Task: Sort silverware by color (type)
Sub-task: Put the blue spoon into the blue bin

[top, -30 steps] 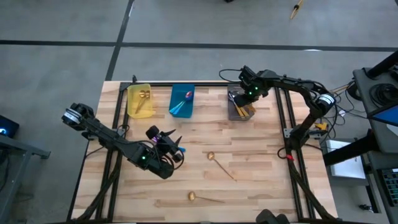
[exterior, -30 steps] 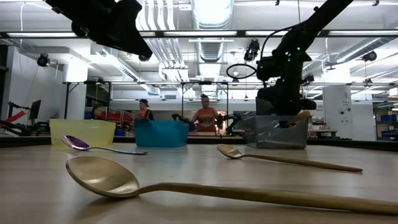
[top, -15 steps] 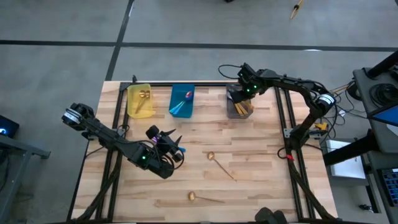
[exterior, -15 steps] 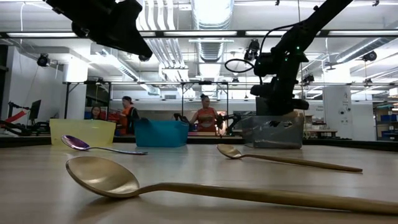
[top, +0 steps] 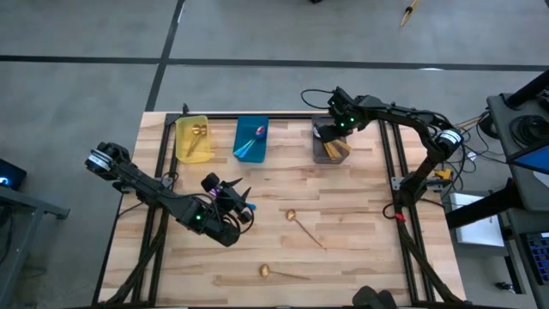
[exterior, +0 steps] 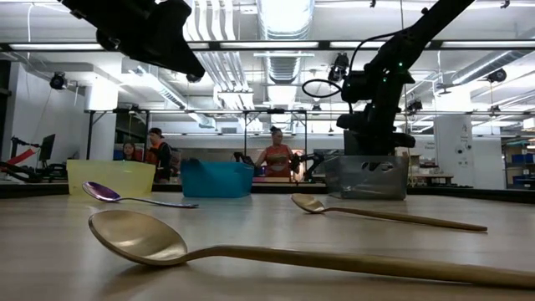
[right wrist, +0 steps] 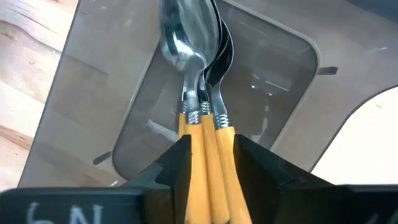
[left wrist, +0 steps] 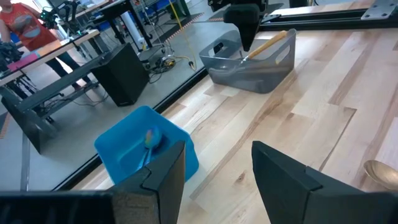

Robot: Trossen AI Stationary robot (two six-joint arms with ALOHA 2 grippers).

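Right gripper (right wrist: 210, 163): the fingers are parted, with four orange-handled spoons (right wrist: 202, 134) lying in the gap between them. Whether the pads touch the handles cannot be determined, since the handle ends are cut off at the lower edge of the right wrist view. The silver bowls rest inside the grey bin (right wrist: 186, 93). In the high view this gripper (top: 333, 127) sits over the grey bin (top: 330, 148) at upper centre-right. Partial white characters show on the gripper body at lower left of the right wrist view; they are not legible.

Left gripper (left wrist: 214, 171): the fingers are spread wide and hold nothing. In the high view it (top: 243, 204) hovers left of centre, just beside a purple spoon (top: 249, 207) that the arm mostly hides; the low view shows that purple spoon (exterior: 134, 196) lying flat on the table (top: 360, 249).

Remaining silverware:
- Two gold spoons lie on the table, one (top: 304, 227) at centre and one (top: 281, 273) at lower centre. In the low view the nearer one (exterior: 276, 251) is cut off at the right edge.
- The blue bin (top: 251, 139) holds teal-handled spoons (top: 255, 137), count unclear.
- The yellow bin (top: 191, 139) holds gold spoons (top: 199, 133), count unclear.

People (exterior: 276, 159) are visible behind the bins in the low view.
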